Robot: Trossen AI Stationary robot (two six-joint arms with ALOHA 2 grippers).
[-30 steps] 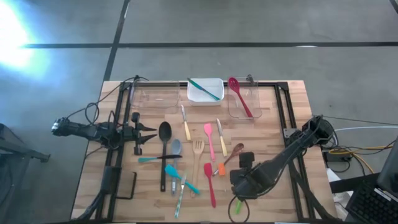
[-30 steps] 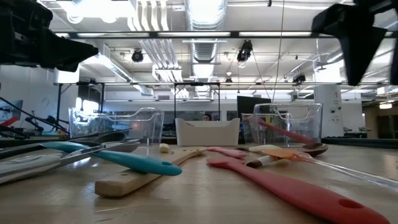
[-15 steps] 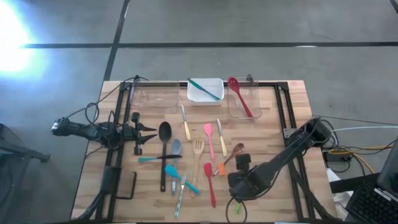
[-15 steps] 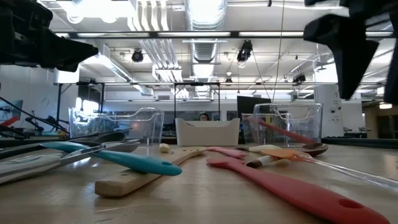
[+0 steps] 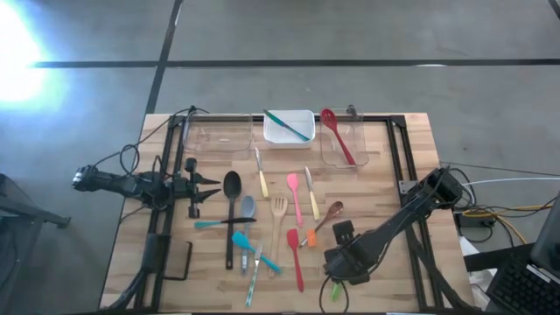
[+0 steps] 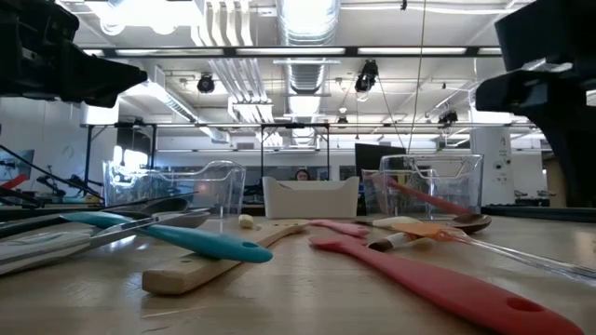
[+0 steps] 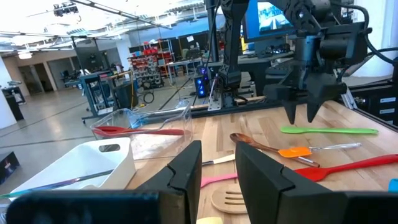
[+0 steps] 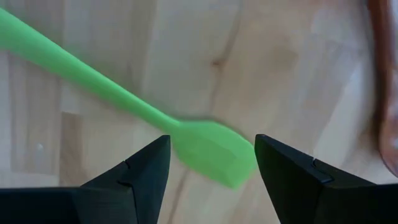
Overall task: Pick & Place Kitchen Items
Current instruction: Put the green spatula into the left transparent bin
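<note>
Near the front right of the wooden surface point(image 5: 411, 188), the right tool point(image 8: 211, 163) hangs just above a green spatula point(image 8: 134, 106), its fingers spread to either side of the blade without touching it. From the left wrist view the same green spatula point(image 7: 328, 130) lies flat on the wood with that tool pointed down over it. Most other utensils lie scattered across the middle: a black ladle point(image 5: 231, 210), a wooden fork point(image 5: 278, 219), a long red spatula point(image 5: 296, 258). At the far edge, a white tub point(image 5: 289, 128) holds a teal utensil, and a clear tub point(image 5: 341, 140) holds a red spoon point(image 5: 337, 136). Over at the left edge the left tool point(image 5: 208, 188) waits, fingers slightly apart, holding nothing.
</note>
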